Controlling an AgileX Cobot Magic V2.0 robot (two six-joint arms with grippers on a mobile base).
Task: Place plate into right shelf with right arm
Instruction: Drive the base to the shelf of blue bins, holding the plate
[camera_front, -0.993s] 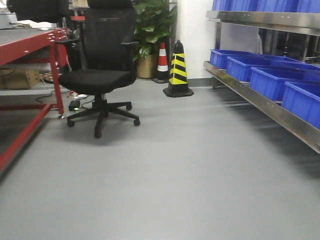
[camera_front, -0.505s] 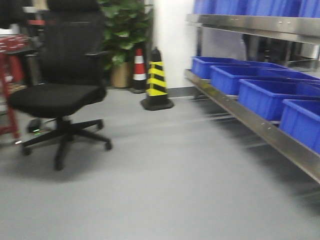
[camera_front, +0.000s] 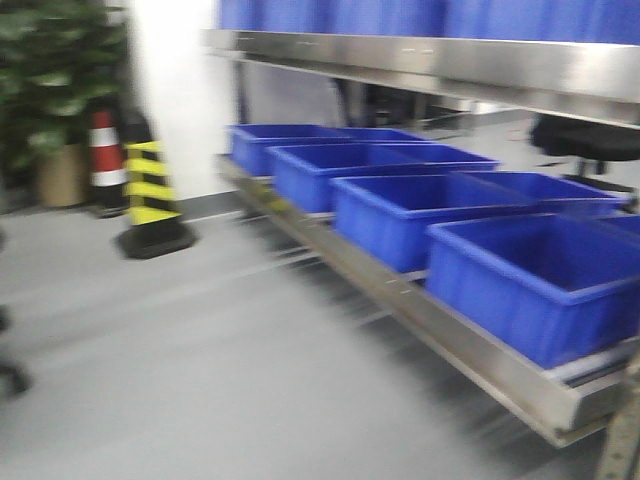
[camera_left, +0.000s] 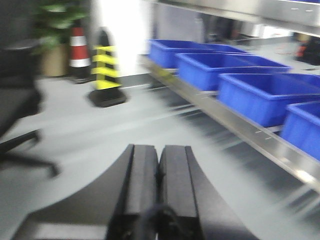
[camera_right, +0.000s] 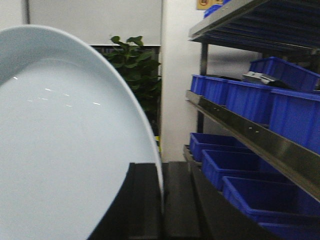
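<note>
While the front view is blurring, a potted plant (camera_front: 50, 70) is standing at the far left, with a red-and-white cone (camera_front: 103, 150) just beside it and a yellow-and-black cone (camera_front: 150, 195) a little nearer on the grey floor (camera_front: 200, 380). Right of these, the right shelf (camera_front: 420, 310) is running from far to near, its steel rail carrying a row of blue bins (camera_front: 540, 285), with a second rail and more bins above. The left gripper (camera_left: 158, 150) is reaching out over the floor, its two black fingers pressed flat together on nothing. The right gripper (camera_right: 162, 172) is pinching the plate (camera_right: 65, 160) by its rim and holding it on edge; the plate is filling the left of the right wrist view, apart from the shelf, whose bins are sitting to its right
</note>
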